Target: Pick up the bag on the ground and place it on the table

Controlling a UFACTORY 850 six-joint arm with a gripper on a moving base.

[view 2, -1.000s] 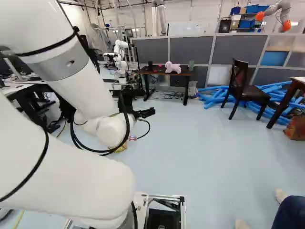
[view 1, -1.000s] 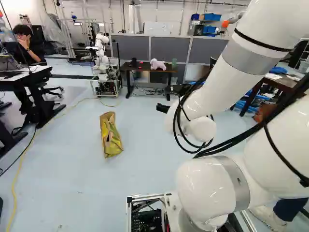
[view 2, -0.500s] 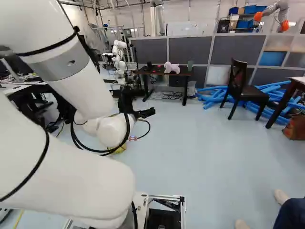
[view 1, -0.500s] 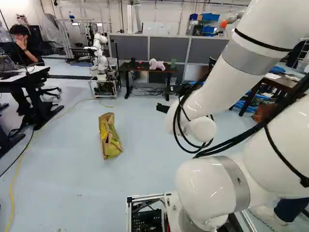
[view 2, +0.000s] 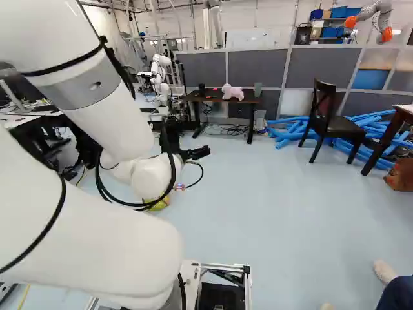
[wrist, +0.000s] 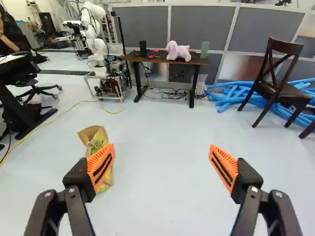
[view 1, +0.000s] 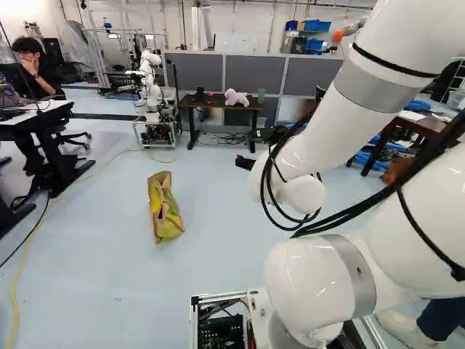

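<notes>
Creased brown and yellow bag (view 1: 168,222), on pale floor (view 1: 218,251), dark table (wrist: 165,60) well beyond

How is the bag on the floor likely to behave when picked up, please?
The bag looks papery, with creased sides, so it will probably crumple when squeezed. Its brown upper end shows no stiff frame, so it may fold over when lifted.

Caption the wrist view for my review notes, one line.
Open pincer above the floor, one finger partly covering the paper bag, with the plush toy on the table beyond.
</notes>
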